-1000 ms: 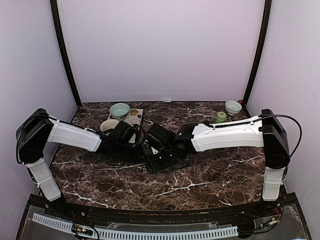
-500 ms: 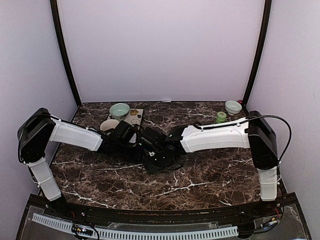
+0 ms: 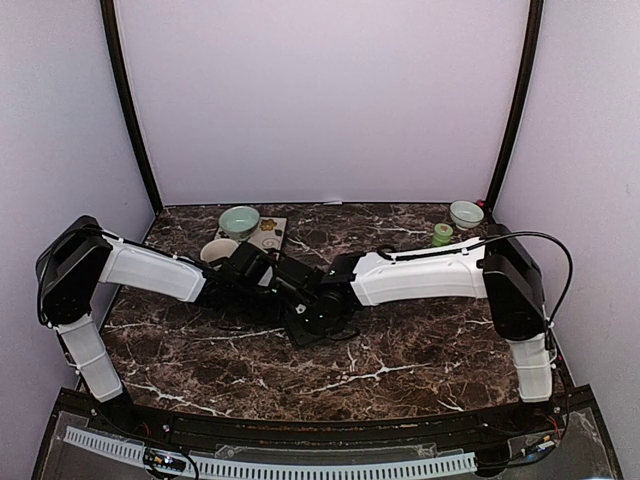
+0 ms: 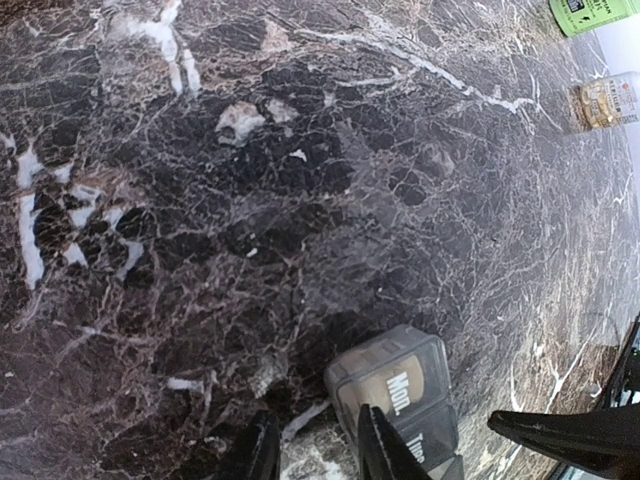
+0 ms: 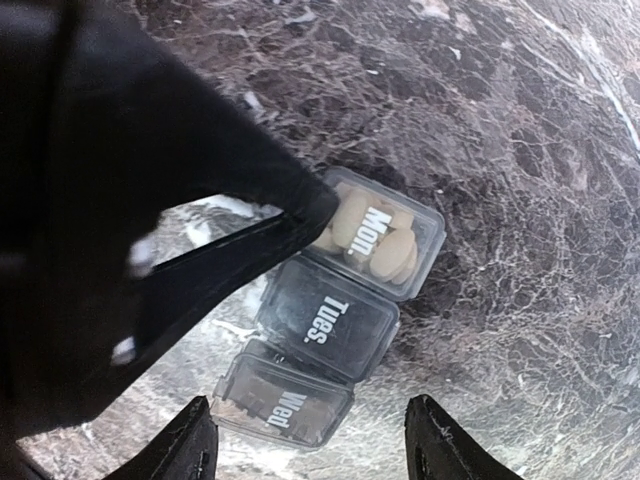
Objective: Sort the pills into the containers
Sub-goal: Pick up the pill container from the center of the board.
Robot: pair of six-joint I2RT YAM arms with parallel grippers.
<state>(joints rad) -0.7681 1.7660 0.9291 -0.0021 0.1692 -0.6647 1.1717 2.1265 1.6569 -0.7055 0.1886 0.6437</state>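
Note:
The containers point(image 5: 330, 315) are a dark grey strip of three lidded compartments marked Mon, Tues and Wed, lying on the marble. Tan pills point(image 5: 375, 245) fill the Mon compartment; the Tues lid looks dark. My right gripper point(image 5: 312, 432) hovers open over the Wed end, a fingertip on either side of the strip. The left gripper point(image 4: 317, 450) has its jaws a little apart with only marble between them. Its right fingertip point(image 4: 375, 445) rests against the near corner of the Mon compartment point(image 4: 395, 385). In the top view both grippers meet at mid-table and hide the strip.
Behind the left arm stand a pale teal bowl point(image 3: 239, 219), a white mug point(image 3: 213, 250) and a small board point(image 3: 268, 234). A green jar point(image 3: 442, 234) and a small bowl point(image 3: 466, 213) stand at the back right. A little jar of yellow pieces point(image 4: 605, 100) shows in the left wrist view.
The right arm has swung left, bringing its gripper in over the strip beside the left gripper. The left arm has stayed still.

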